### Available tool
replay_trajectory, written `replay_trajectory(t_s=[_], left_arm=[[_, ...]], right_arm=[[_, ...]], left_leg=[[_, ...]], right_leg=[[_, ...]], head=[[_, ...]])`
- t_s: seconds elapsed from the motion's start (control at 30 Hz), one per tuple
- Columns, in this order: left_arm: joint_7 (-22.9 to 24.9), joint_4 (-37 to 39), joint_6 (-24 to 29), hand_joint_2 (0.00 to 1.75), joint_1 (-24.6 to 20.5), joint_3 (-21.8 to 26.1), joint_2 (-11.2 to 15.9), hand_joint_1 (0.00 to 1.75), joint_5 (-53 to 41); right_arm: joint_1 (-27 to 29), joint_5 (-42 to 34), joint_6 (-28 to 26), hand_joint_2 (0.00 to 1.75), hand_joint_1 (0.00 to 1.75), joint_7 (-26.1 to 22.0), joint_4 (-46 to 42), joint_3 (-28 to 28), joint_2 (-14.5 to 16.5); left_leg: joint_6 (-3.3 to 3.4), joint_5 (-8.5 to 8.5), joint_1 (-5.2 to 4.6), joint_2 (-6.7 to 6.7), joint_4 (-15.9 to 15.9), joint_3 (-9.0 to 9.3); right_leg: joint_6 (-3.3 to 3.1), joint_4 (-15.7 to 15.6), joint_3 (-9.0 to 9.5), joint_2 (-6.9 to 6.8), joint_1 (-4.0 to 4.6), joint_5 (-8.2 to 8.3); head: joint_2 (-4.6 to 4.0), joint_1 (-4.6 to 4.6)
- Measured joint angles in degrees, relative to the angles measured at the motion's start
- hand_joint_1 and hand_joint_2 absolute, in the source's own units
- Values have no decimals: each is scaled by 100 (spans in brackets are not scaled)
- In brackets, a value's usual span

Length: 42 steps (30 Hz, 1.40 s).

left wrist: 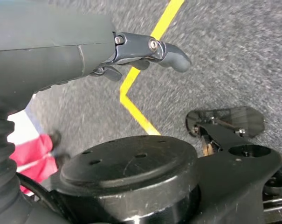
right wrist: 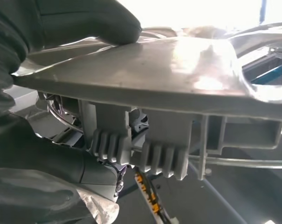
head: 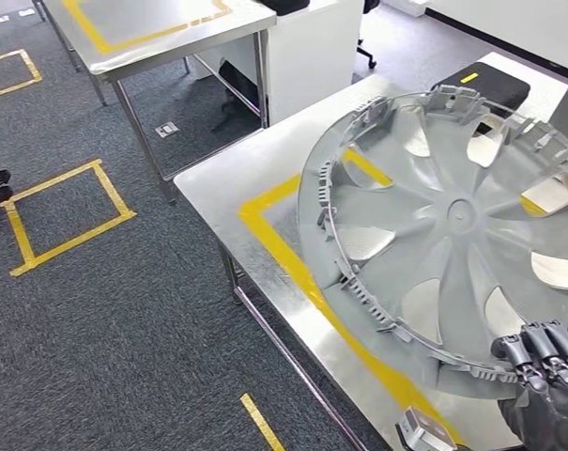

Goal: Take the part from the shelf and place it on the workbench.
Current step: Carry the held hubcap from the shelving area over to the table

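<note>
Down at the lower right of the head view, the robot's right hand (head: 550,376) grips the rim of the part (head: 458,235), a large grey plastic wheel cover with curved spokes, a round centre hub and a ring of small ribbed clips on the side facing up. Its dark fingers (head: 543,343) curl over the near edge, and in the right wrist view the thick grey thumb (right wrist: 97,21) presses on the opposite, smooth face, so the rim is clamped between them. The cover hangs tilted over the workbench (head: 231,183), a brushed metal table marked with a yellow tape outline (head: 281,249). The left hand (left wrist: 146,53) hangs over speckled grey carpet (left wrist: 220,51), fingers loosely extended and apart, holding nothing. No writing can be read anywhere.
</note>
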Motion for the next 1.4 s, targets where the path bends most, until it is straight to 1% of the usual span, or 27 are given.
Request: replay_trajectory(t_s=[0.07, 0.1, 0.13, 0.17, 0.23, 0.3, 0.37, 0.4, 0.47, 0.53, 0.57, 0.6, 0.63, 0.67, 0.7, 0.77, 0.83, 0.9, 0.97, 1.03, 1.1, 1.13, 1.17, 1.2, 1.27, 1.33, 1.4], left_arm=[[-16, -1, 13, 175, 21, -21, 8, 0, -15], [-26, -1, 22, 175, 24, -29, 11, 0, -24], [-36, -1, 31, 175, 23, -39, 15, 0, -32], [-45, -4, 40, 175, 21, -49, 16, 0, -39], [-68, -12, 58, 175, 17, -73, 22, 0, -54], [-83, -19, 71, 175, 14, -109, 34, 0, -76], [-96, -24, 69, 175, 4, -146, 45, 0, -108], [-108, -28, 59, 175, -5, -162, 55, 0, -127], [-135, -40, 24, 175, -11, -189, 79, 0, -156], [-171, -57, -8, 175, -8, -207, 108, 0, -162], [-182, -69, -8, 175, -18, -210, 119, 0, -159], [-187, -83, 2, 175, -36, -211, 124, 0, -157], [-184, -97, 20, 175, -52, -214, 124, 0, -160], [-179, -108, 38, 175, -58, -222, 122, 0, -166], [-171, -115, 51, 175, -53, -236, 121, 0, -178], [-162, -122, 56, 175, -21, -272, 132, 0, -202], [-158, -125, 50, 175, 4, -292, 144, 0, -209], [-158, -136, 46, 175, 3, -296, 139, 0, -205], [-158, -152, 46, 175, 3, -299, 132, 0, -203], [-158, -162, 46, 175, 21, -300, 132, 0, -201], [-158, -162, 46, 175, 42, -300, 136, 0, -195], [-158, -162, 46, 175, 46, -300, 139, 0, -191], [-158, -162, 47, 175, 47, -300, 142, 0, -191], [-160, -163, 48, 175, 47, -302, 144, 0, -199], [-171, -169, 46, 175, 45, -313, 156, 0, -233], [-184, -177, 40, 175, 45, -332, 179, 0, -266], [-188, -185, 35, 175, 43, -345, 197, 0, -275]], right_arm=[[-28, 0, 0, 175, 175, 2, 25, 13, -7], [-27, 0, 0, 175, 175, 5, 38, 15, -8], [-23, 0, 0, 175, 175, 7, 47, 17, -8], [-20, 0, 0, 175, 175, 9, 55, 17, -8], [-25, 0, 0, 175, 175, 9, 60, 22, -9], [-40, 0, 0, 175, 175, 9, 66, 29, -10], [-34, 0, 0, 175, 175, 11, 70, 32, -10], [-24, 0, 0, 175, 175, 12, 71, 32, -10], [-27, 0, 0, 175, 175, 8, 73, 33, -10], [-38, 0, 0, 175, 175, 2, 77, 37, -10], [-40, 0, 0, 175, 175, 2, 79, 38, -10], [-37, 0, 0, 175, 175, 3, 81, 39, -10], [-34, 0, 0, 175, 175, 4, 81, 39, -10], [-30, 0, 0, 175, 175, 5, 81, 39, -10], [-27, 0, 0, 175, 175, 5, 81, 39, -10], [-27, 0, 0, 175, 175, 7, 82, 40, -10], [-28, 0, 0, 175, 175, 13, 83, 41, -10], [-23, 0, 0, 175, 175, 18, 84, 41, -10], [-17, 0, 0, 175, 175, 15, 87, 46, -10], [-28, 0, 0, 175, 175, 10, 93, 56, -15], [-39, 0, 0, 175, 175, 9, 100, 63, -19], [-35, 0, 0, 175, 175, 10, 105, 66, -19], [-30, 0, 0, 175, 175, 11, 112, 67, -19], [-26, 0, 0, 175, 175, 11, 119, 67, -19], [-27, 0, 0, 175, 175, 8, 127, 68, -19], [-27, 0, 0, 175, 175, 5, 130, 69, -19], [-15, 0, 0, 175, 175, 4, 132, 69, -19]], left_leg=[[6, 1, 2, 165, -4, -11], [0, -4, 5, 250, -3, -10], [-10, -12, 11, 328, -2, -6], [-28, -26, 20, 406, 2, 5], [-94, -81, 22, 545, 30, 33], [-159, -148, -6, 659, 88, 49], [-196, -190, -25, 771, 117, 74], [-223, -221, -16, 760, 128, 90], [-286, -410, 18, 512, 366, 11], [-321, -767, 41, 206, 1070, -308], [-321, -916, 42, 154, 1469, -496], [-311, -975, 37, 130, 1750, -629], [-292, -916, 33, 119, 1824, -672], [-263, -742, 29, 99, 1662, -612], [-225, -493, 26, 40, 1312, -477], [-154, -143, 28, -212, 594, -199], [-121, -99, 23, -357, 286, -91], [-103, -96, 22, -265, 200, -81], [-69, -45, 46, -130, 112, -65], [-40, -10, 58, 27, 60, -62], [-32, -11, 52, 194, 61, -73], [-33, -15, 51, 280, 63, -74], [-39, -24, 52, 363, 66, -69], [-53, -38, 56, 442, 72, -57], [-108, -89, 40, 577, 111, -34], [-164, -137, 2, 692, 150, -23], [-203, -166, -12, 797, 157, -1]], right_leg=[[69, 754, -337, -199, -25, -342], [105, 988, -430, -236, -47, -403], [137, 1005, -417, -263, -70, -358], [165, 782, -281, -305, -92, -219], [211, -25, 197, -553, -102, 84], [160, -514, 490, -725, -83, 178], [51, -535, 496, -628, -72, 149], [10, -530, 489, -565, -76, 147], [-61, -532, 488, -432, -90, 152], [-107, -533, 488, -301, -91, 155], [-121, -533, 489, -233, -85, 156], [-127, -532, 493, -161, -78, 156], [-130, -532, 499, -84, -71, 156], [-131, -531, 507, 0, -66, 157], [-130, -531, 514, 86, -62, 160], [-110, -529, 504, 247, -63, 180], [-56, -526, 448, 375, -81, 220], [19, -541, 380, 474, -96, 265], [72, -431, 273, 282, -78, 180], [107, 124, 1, -81, -62, -145], [152, 866, -325, -231, -74, -450], [175, 1038, -385, -257, -82, -470], [194, 961, -319, -284, -91, -376], [209, 651, -130, -337, -102, -202], [204, -179, 348, -579, -97, 61], [121, -558, 567, -692, -71, 93], [23, -559, 562, -559, -63, 93]], head=[[0, 21], [0, 21], [0, 23], [0, 22], [0, 32], [0, 32], [0, 19], [0, 14], [0, -5], [0, -26], [0, -23], [0, -23], [0, -23], [0, -22], [0, -22], [0, -20], [0, -23], [0, -27], [0, -8], [0, 21], [0, 34], [0, 33], [0, 34], [0, 34], [0, 40], [0, 40], [0, 37]])
